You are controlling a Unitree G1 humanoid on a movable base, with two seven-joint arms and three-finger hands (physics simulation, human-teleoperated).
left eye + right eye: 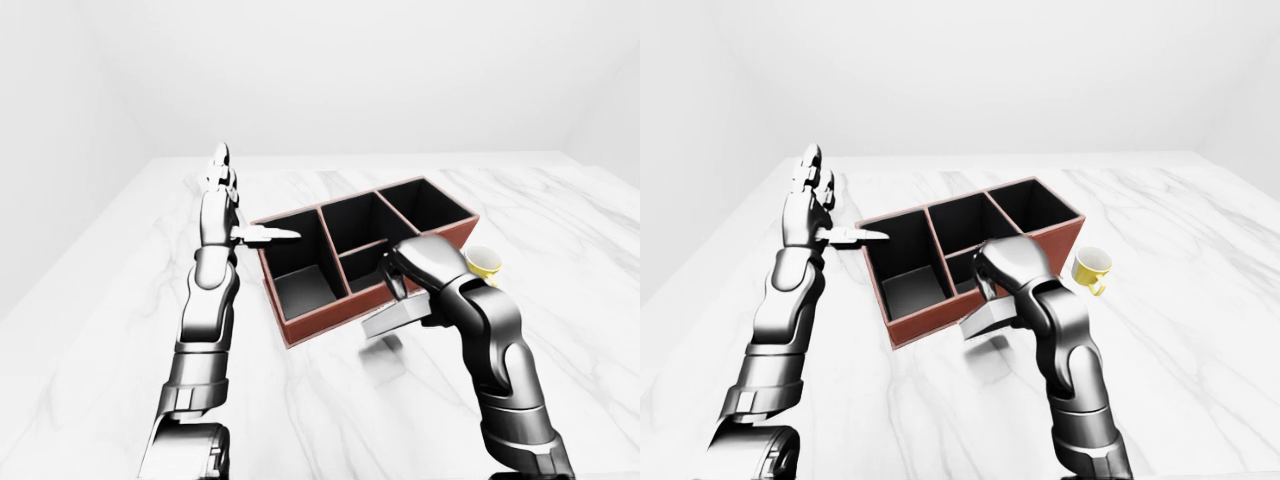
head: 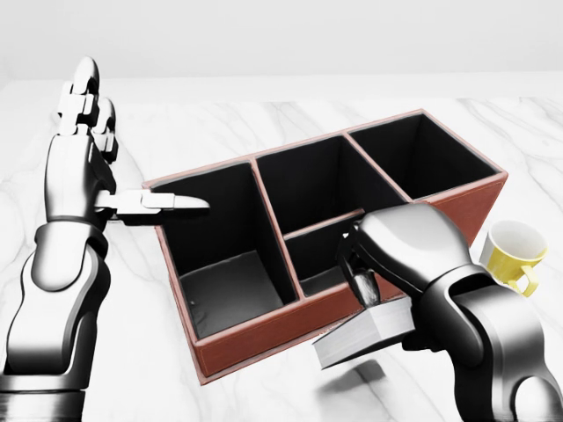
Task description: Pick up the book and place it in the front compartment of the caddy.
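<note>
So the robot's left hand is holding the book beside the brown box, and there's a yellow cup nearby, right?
Not quite: the right hand holds the book, as the head view shows. The left hand is open and empty. The caddy and yellow cup are as you say.

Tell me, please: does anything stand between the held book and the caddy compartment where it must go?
Only the caddy's near wall. The right hand holds the book tilted, outside that wall in the head view. The compartments look empty; the yellow mug stands aside, right.
</note>
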